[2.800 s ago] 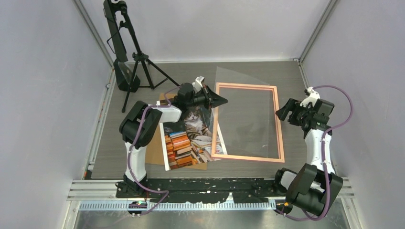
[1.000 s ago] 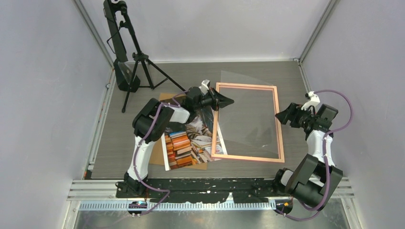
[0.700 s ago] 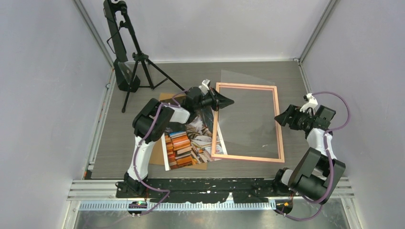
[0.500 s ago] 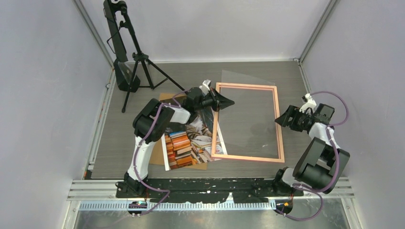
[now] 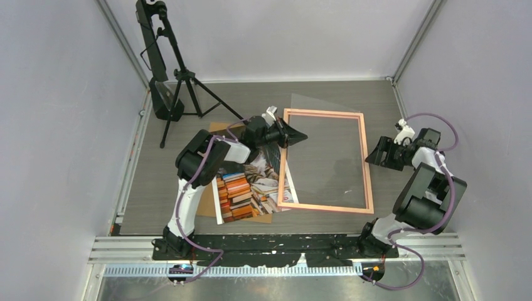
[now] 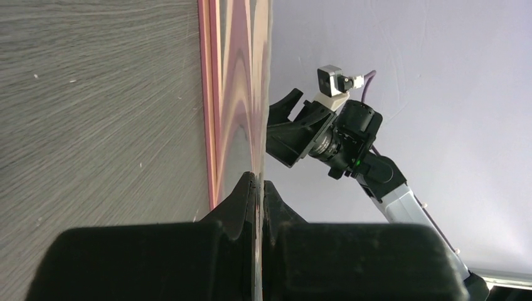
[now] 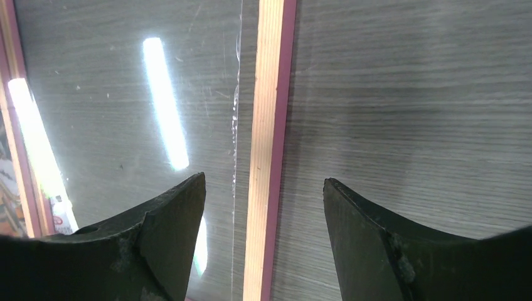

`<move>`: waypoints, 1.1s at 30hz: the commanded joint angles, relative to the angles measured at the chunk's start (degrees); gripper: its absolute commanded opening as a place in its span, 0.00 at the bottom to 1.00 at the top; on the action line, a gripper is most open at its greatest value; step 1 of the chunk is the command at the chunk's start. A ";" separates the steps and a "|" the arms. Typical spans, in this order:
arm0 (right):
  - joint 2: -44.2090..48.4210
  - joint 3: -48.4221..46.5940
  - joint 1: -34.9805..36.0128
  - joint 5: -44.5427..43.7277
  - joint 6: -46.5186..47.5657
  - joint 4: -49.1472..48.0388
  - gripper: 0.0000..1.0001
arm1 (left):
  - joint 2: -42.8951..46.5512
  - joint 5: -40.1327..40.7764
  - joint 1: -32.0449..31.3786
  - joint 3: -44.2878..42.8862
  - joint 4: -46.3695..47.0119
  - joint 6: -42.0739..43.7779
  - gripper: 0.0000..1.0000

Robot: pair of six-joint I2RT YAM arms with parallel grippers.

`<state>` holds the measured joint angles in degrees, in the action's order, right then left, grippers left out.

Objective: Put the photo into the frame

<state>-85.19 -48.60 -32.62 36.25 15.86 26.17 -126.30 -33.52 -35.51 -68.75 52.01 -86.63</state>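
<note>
The salmon-pink frame (image 5: 323,112) lies flat right of centre. The cat-and-books photo (image 5: 248,188) lies face up to its left on a brown backing board (image 5: 202,204), its right edge under the frame's left rail. My left gripper (image 5: 303,134) is shut on the edge of a clear sheet (image 5: 326,153) that lies across the frame. In the left wrist view the sheet (image 6: 260,94) runs edge-on out of the closed gripper (image 6: 258,180), beside the frame rail (image 6: 207,94). My right gripper (image 5: 376,152) is open just above the frame's right rail (image 7: 270,94), its jaws either side of it (image 7: 263,185).
A black tripod with a camera (image 5: 169,81) stands at the back left. Grey walls close in the table on three sides. The sheet's right edge (image 7: 237,94) sits just inside the right rail.
My left gripper has lowered the clear sheet slightly over the frame and is still moving. My right arm has lowered slightly, its gripper staying by the frame's right rail.
</note>
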 commanded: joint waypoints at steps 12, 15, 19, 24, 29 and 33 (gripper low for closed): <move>-4.24 -3.73 3.29 -0.10 4.93 6.32 0.74 | -0.43 2.04 -0.18 1.83 6.11 -5.61 0.00; -4.28 -3.46 3.42 -0.01 4.91 6.19 0.74 | 0.80 2.38 -0.18 2.74 5.51 -5.74 0.00; -4.09 -3.11 3.52 0.13 5.14 6.11 0.74 | 2.41 3.02 -0.29 3.97 3.88 -5.99 0.00; -4.20 -3.09 3.85 0.26 5.08 6.16 0.74 | 2.88 3.37 -0.44 4.32 3.42 -6.11 0.00; -4.45 -3.08 4.26 0.15 5.28 6.48 0.74 | 2.62 3.31 -0.75 3.94 3.87 -8.47 0.00; -4.45 -3.15 4.32 0.10 5.20 6.66 0.73 | 2.85 3.41 -1.05 3.94 3.61 -10.56 0.00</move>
<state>-89.41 -50.30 -28.60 35.62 20.14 32.27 -127.00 -30.63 -35.94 -64.42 52.93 -94.15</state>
